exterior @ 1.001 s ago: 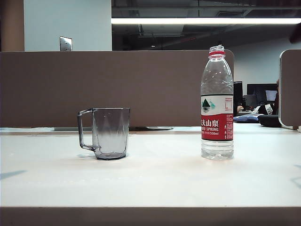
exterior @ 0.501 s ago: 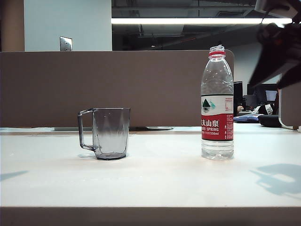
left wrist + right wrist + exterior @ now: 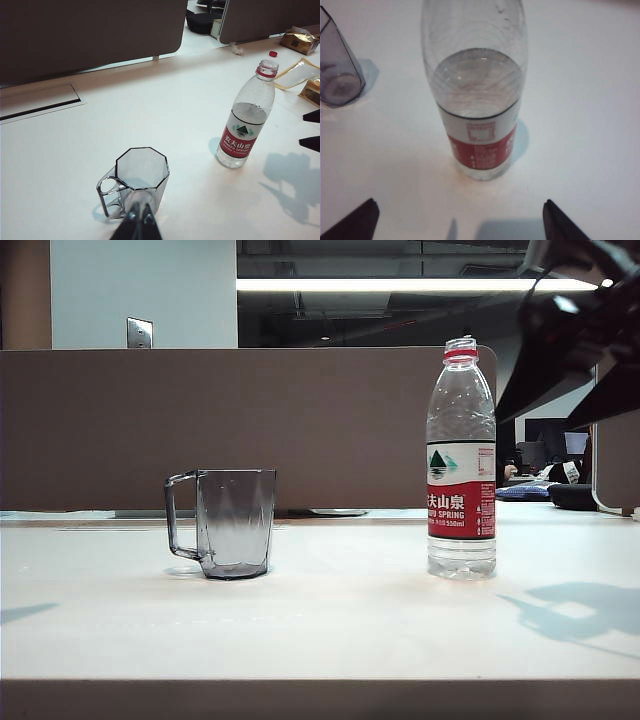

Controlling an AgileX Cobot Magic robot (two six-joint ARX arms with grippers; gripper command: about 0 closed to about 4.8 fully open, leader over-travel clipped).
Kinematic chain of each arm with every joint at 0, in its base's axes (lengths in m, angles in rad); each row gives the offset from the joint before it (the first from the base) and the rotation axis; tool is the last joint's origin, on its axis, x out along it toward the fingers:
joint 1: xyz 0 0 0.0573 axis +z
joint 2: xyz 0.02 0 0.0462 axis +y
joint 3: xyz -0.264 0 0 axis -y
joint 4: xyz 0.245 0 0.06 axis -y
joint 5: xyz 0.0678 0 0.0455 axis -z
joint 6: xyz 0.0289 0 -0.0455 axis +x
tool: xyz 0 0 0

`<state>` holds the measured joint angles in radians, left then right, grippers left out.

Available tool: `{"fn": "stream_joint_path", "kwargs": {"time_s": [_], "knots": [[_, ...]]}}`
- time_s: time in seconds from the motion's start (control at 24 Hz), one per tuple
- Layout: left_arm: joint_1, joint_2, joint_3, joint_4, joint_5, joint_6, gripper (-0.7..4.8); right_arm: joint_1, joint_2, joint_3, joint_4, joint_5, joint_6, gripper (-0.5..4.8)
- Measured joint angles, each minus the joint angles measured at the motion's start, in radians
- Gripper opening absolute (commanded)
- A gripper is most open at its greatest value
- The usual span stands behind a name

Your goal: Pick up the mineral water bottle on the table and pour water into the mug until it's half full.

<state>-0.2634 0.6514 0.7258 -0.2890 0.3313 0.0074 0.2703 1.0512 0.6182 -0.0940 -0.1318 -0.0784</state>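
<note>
- Here, the right gripper (image 3: 457,220) is held with its jaws spread wide, and the mineral water bottle (image 3: 474,90) is seen ahead of the gap between them, not yet inside it; nothing is touched.
- The jaws are probably kept so wide because the body of the bottle must pass between them before a grip is possible.
- In the exterior view the right gripper (image 3: 575,335) is seen above and beside the bottle (image 3: 461,460), near its upper part.
- The bottle is placed upright on the table (image 3: 330,630) with no cap on its neck, so it is judged ready for pouring once it is lifted.
- The water (image 3: 472,92) is filled up to about the top of the label.
- The left gripper (image 3: 137,226) is held high above the table, well back from the mug (image 3: 135,181), with its jaws pressed together on nothing; it is judged to wait there, perhaps to steady the mug later.
- The mug is set apart from the bottle, to the side of the right jaws, and it looks empty, so the pouring is not yet begun.
</note>
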Motion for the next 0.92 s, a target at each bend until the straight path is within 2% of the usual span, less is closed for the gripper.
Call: {"fn": "stream_joint_path", "kwargs": {"time_s": [0.33, 0.92], "knots": [[0.0, 0.0, 0.0, 0.0, 0.0, 0.019, -0.05, 0.0, 0.216, 0.0, 0.276, -0.049, 0.02, 4.79], [0.0, 0.0, 0.0, -0.05, -0.001, 0.042, -0.05, 0.0, 0.459, 0.0, 0.597, -0.063, 0.101, 4.79]]}}
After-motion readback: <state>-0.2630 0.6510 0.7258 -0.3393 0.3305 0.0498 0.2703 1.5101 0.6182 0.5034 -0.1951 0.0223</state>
